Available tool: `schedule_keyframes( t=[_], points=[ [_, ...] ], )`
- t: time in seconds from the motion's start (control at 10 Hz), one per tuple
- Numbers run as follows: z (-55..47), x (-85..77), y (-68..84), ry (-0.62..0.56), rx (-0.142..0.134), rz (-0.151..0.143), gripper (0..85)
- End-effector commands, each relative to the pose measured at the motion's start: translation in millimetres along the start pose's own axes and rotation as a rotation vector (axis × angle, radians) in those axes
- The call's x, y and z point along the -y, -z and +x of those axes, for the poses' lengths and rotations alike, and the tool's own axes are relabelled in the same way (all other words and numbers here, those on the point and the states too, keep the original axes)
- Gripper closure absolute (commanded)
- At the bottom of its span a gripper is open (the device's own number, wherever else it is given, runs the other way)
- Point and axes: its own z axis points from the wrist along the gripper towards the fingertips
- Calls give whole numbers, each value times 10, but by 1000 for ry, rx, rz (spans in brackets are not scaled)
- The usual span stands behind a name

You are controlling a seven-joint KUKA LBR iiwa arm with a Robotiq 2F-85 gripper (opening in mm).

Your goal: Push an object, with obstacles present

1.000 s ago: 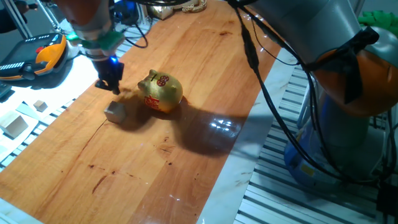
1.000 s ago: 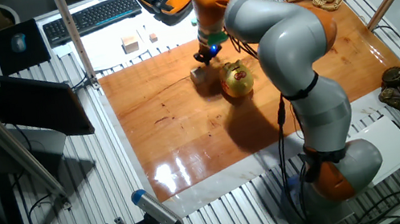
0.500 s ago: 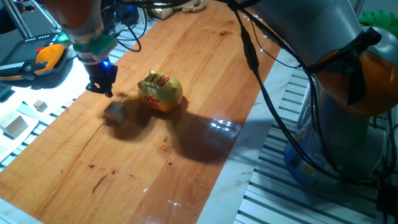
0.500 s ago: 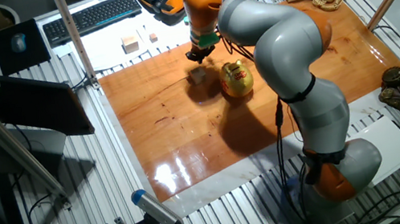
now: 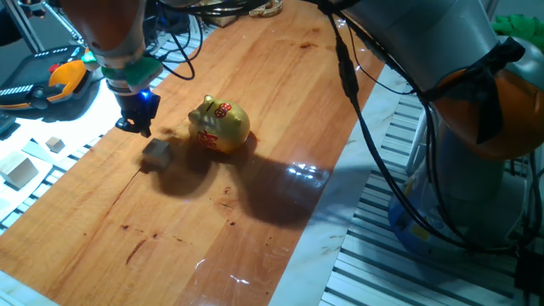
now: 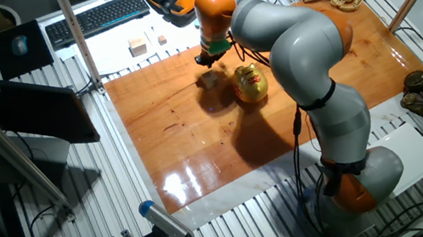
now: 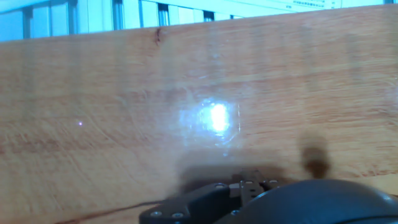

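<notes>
The cube (image 5: pixel 156 151) rests on the wooden table (image 5: pixel 255 110), just left of the golden piggy bank (image 5: pixel 220 126), apart from it. My gripper (image 5: pixel 137 121) hangs just beyond the cube, holding nothing; it is fully shut.

Table (image 5: pixel 255 110): varnished wood, glossy, with visible grain and glare patches at 4 o'clock of the piggy bank (image 5: pixel 220 125). Piggy bank: shiny golden finish, red markings. Cube (image 5: pixel 155 153): plain matt wood. Gripper (image 5: pixel 136 124): matt black. Arm shell (image 6: pixel 292 36): smooth grey and orange.
</notes>
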Motion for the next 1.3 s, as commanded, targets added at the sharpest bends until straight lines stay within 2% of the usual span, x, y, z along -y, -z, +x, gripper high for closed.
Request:
schedule_keyframes(
  t=[0.0, 0.2, 0.5, 0.8, 1.0, 1.2],
  points=[
    [-8, -17, -22, -5, 9, -1, 850],
    [-22, -52, -50, -10, 9, -1, 850],
    [-16, -132, -104, -13, -43, -1, 850],
    [59, -199, -148, -12, -51, 1, 850],
    [103, -218, -108, -6, -62, 12, 850],
    [143, -167, -32, 11, -73, 19, 850]
  ],
)
